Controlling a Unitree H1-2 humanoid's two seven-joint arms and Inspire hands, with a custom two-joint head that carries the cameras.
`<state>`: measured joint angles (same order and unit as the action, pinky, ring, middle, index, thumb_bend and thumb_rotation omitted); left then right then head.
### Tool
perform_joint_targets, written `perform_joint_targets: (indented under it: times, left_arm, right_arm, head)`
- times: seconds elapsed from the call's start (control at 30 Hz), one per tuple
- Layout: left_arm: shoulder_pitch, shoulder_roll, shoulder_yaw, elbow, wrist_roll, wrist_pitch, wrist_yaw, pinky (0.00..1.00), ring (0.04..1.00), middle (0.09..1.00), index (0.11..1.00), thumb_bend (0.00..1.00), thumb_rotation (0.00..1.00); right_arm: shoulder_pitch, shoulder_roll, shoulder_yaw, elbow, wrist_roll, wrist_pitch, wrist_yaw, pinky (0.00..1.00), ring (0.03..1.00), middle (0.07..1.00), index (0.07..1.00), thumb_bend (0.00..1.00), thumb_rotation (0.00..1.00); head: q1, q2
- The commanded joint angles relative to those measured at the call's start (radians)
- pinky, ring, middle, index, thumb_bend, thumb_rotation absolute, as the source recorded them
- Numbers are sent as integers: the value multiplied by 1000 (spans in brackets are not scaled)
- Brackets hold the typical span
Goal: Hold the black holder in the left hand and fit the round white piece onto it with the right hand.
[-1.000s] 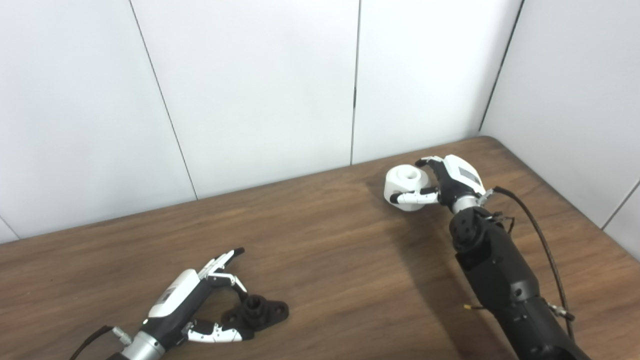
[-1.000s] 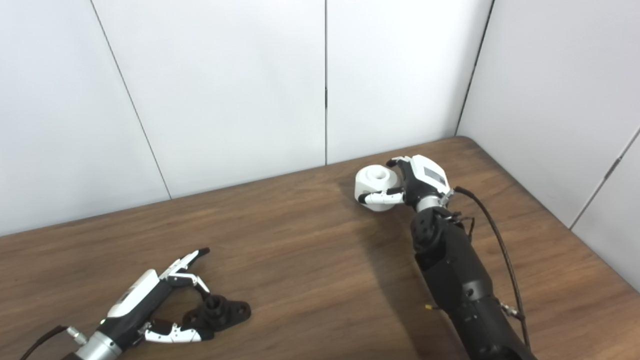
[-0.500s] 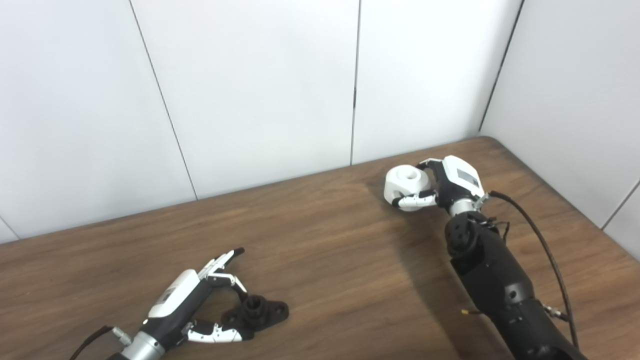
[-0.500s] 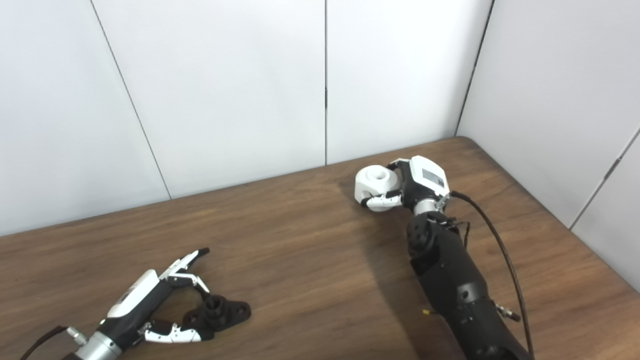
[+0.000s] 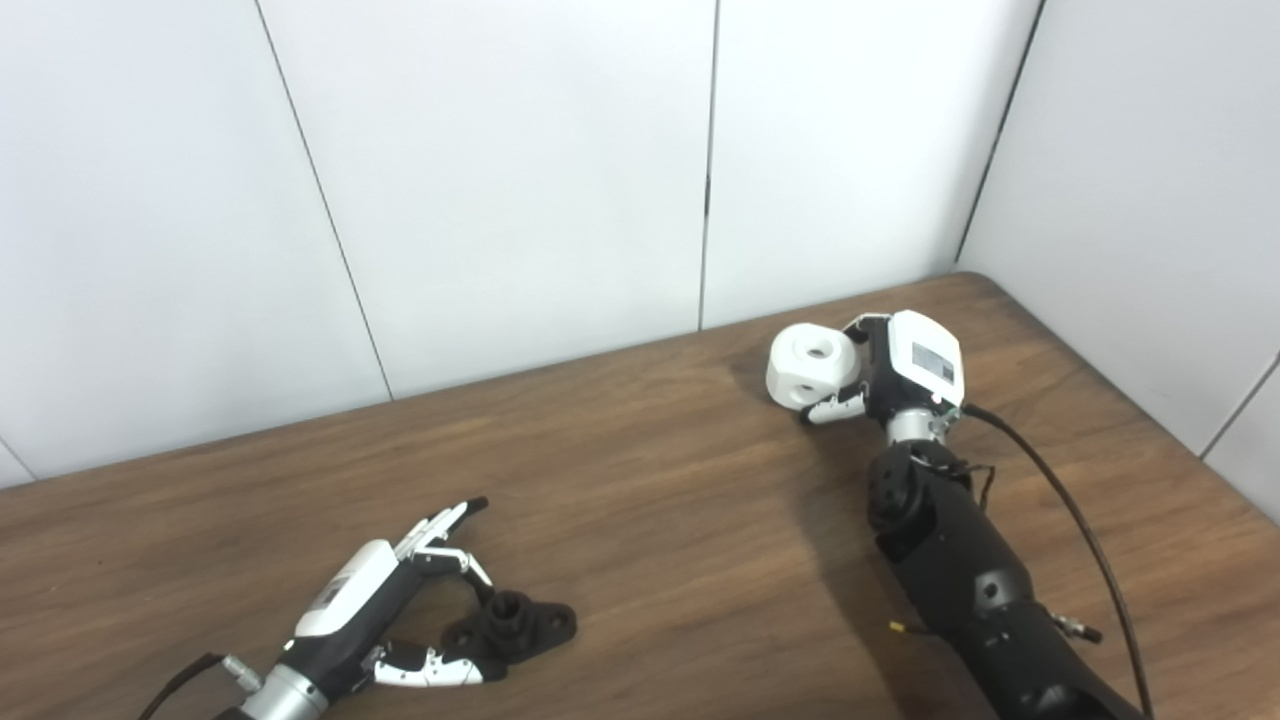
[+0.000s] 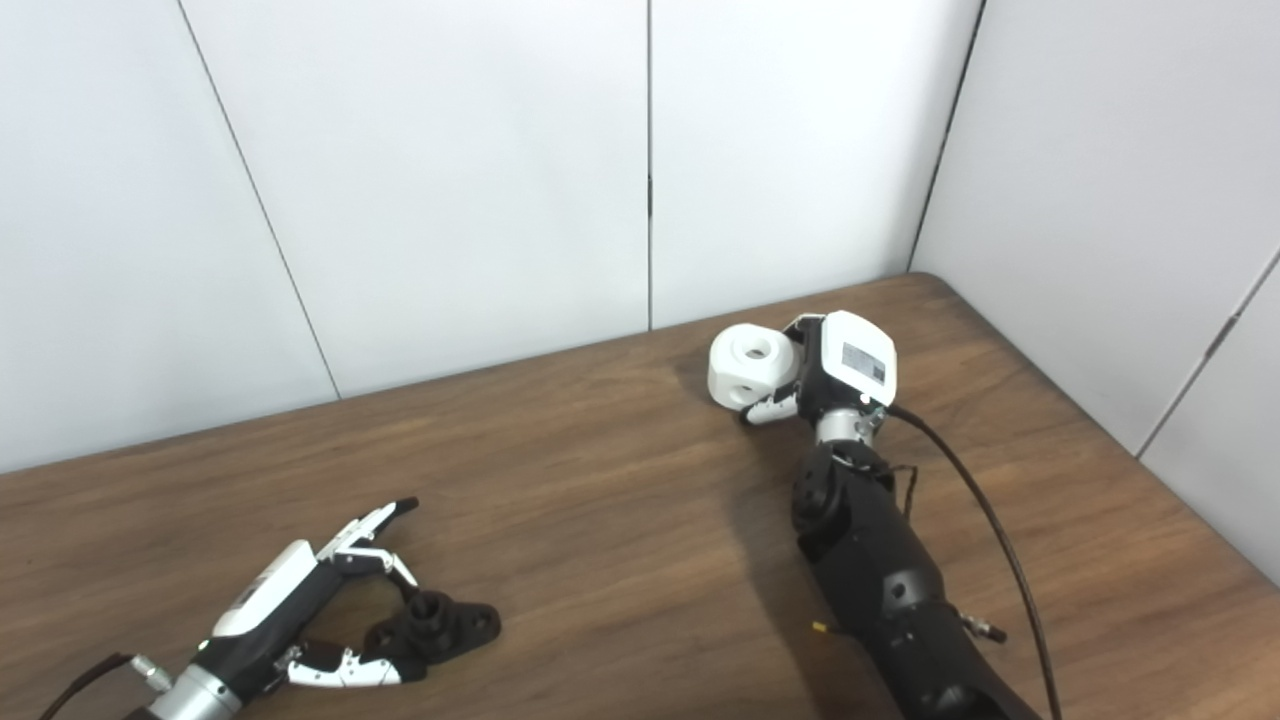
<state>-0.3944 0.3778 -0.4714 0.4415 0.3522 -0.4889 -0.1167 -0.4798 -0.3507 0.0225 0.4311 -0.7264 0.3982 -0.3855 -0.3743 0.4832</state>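
Observation:
The black holder (image 5: 515, 626) lies flat on the wooden table (image 5: 650, 500) at the front left, a short round stub rising from its middle. My left hand (image 5: 390, 610) rests on the table around it, open, with thumb and fingers spread on either side; I cannot tell if they touch it. Far right, my right hand (image 5: 890, 375) is shut on the round white piece (image 5: 812, 366), a chunky white cylinder with a hole in its face. The piece is raised off the table and tipped, its hole facing up and toward me.
White wall panels (image 5: 500, 180) close off the back and right side of the table. A black cable (image 5: 1060, 520) loops from my right wrist along the forearm. Bare wood lies between the two hands.
My right hand has closed tighter on the white piece, lifted it slightly and tilted it, and the forearm swung a little leftward. The left hand and holder have not moved.

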Motion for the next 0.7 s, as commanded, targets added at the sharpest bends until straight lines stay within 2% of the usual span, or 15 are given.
perform_joint_targets:
  times: [0.0,0.17,0.4,0.47,0.57,0.67]
  left_arm:
    - [85,36,-23,71,42,20,-33,1000,1000,995,483,524,58]
    - [83,32,-22,78,45,20,-31,1000,1000,991,483,524,58]
    - [78,25,-19,76,57,21,-33,1000,1000,994,484,524,59]
    - [79,24,-18,73,57,23,-36,1000,1000,996,484,524,59]
    - [77,20,-19,77,62,22,-29,1000,1000,993,484,524,59]
    - [77,17,-21,79,70,21,-17,1000,1000,988,484,524,60]
  right_arm:
    - [-37,-5,5,3,3,-11,-32,680,695,695,484,516,138]
    - [-33,4,-5,7,37,-29,-65,661,683,689,484,516,138]
    - [-28,3,-11,-39,76,-21,-52,629,674,679,482,517,138]
    - [-25,2,-15,-89,101,-13,-14,620,678,670,481,518,139]
    - [-21,1,-9,-201,130,38,80,663,715,681,480,519,136]
    - [-20,1,2,-289,119,70,170,688,728,681,480,521,132]
  head:
    - [-2,-1]
    - [6,-4]
    - [35,-4]
    - [48,0]
    - [60,2]
    - [69,3]
